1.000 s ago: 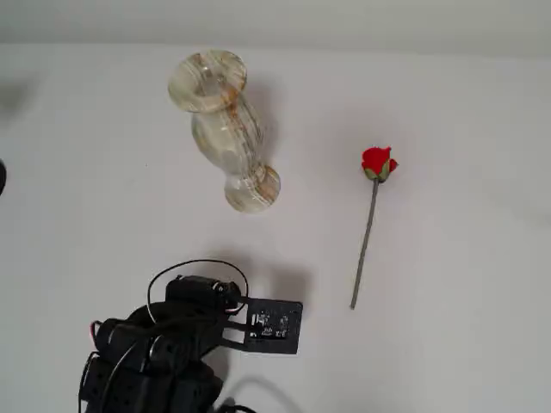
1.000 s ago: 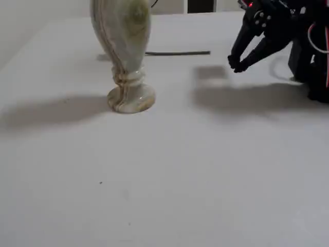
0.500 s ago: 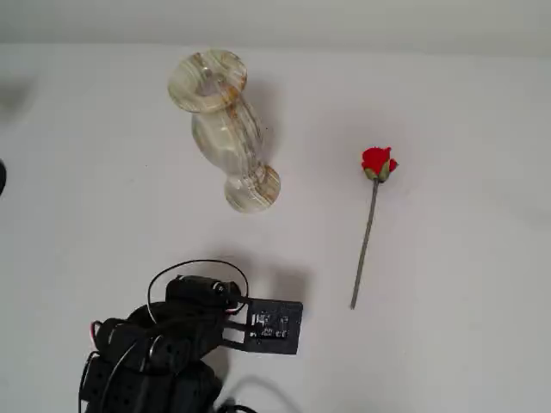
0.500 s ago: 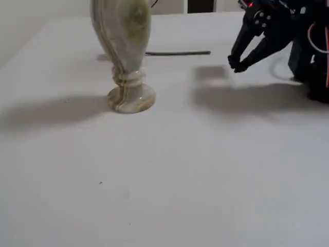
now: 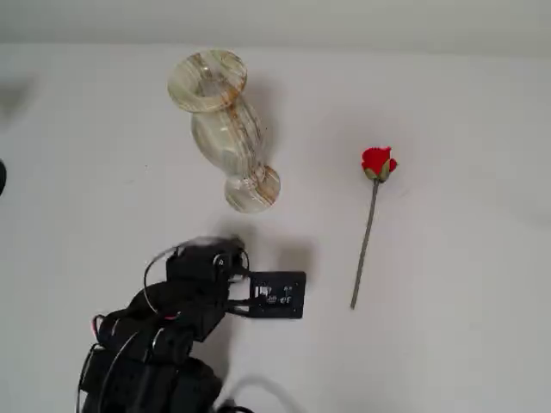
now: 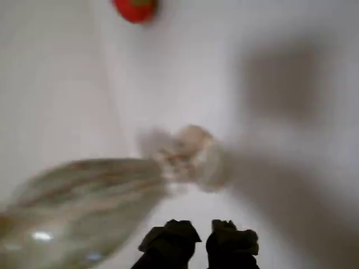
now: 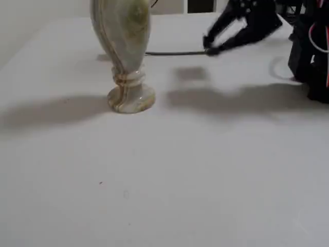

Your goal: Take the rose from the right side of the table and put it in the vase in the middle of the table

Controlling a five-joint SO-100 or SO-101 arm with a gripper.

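Note:
The vase (image 5: 225, 129) stands upright mid-table; its foot (image 7: 130, 98) shows in the side fixed view. To its right in the top fixed view, the rose (image 5: 378, 163) lies flat on the table (image 5: 465, 284), its stem running down toward the near side. The side view shows only the stem (image 7: 177, 53), behind the vase. My gripper (image 7: 208, 46) hovers blurred above the table near the stem's end. It looks slightly open and holds nothing. From above, the wrist board (image 5: 275, 297) covers it. In the wrist view, the gripper (image 6: 199, 240) points at the vase (image 6: 84, 190), with the rose bloom (image 6: 134, 8) beyond.
The arm's base and cables (image 5: 146, 379) fill the near left of the top view and sit at the right edge of the side view (image 7: 311, 51). A dark object (image 5: 2, 176) pokes in at the left edge. The table's far edge (image 5: 344, 45) runs along the top.
The arm has reached forward. The gripper has risen and moved toward the vase and the stem's end. The vase and rose have not moved.

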